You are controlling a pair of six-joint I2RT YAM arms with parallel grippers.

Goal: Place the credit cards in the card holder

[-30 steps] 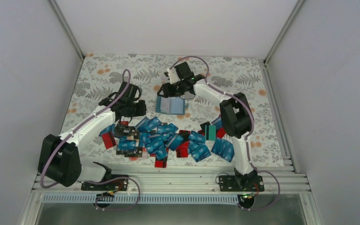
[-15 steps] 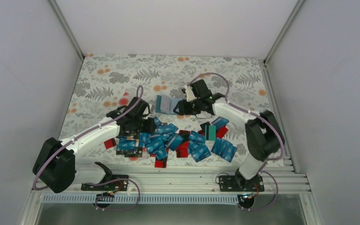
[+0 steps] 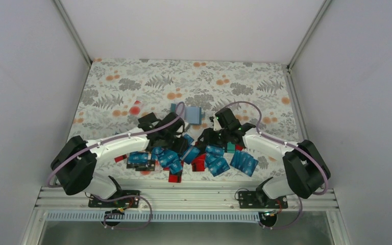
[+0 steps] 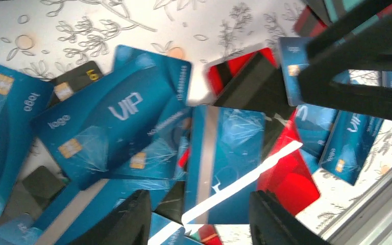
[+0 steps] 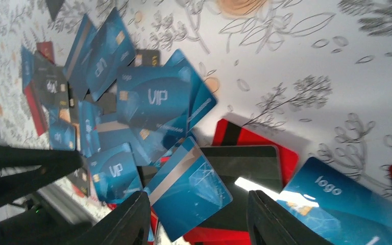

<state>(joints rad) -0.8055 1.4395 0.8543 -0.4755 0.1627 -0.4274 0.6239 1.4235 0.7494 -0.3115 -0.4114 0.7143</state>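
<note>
The credit cards lie in a loose overlapping pile near the table's front, mostly blue, some red and black, one teal-green. The card holder lies open on the cloth just beyond the pile, apart from both grippers. My left gripper hovers open over the pile's middle. In the left wrist view its jaws frame a blue card with a grey stripe. My right gripper faces it, open. Between its fingers show the same striped blue card and a black card.
A flower-print cloth covers the table. White walls close it in at the left, back and right. An aluminium rail with both arm bases runs along the near edge. The two grippers are close together, each showing as a dark shape in the other's wrist view.
Both arms swung toward the front onto the pile's middle. The right gripper left the card holder lying beyond the pile. The left gripper's jaws went from shut to open.
</note>
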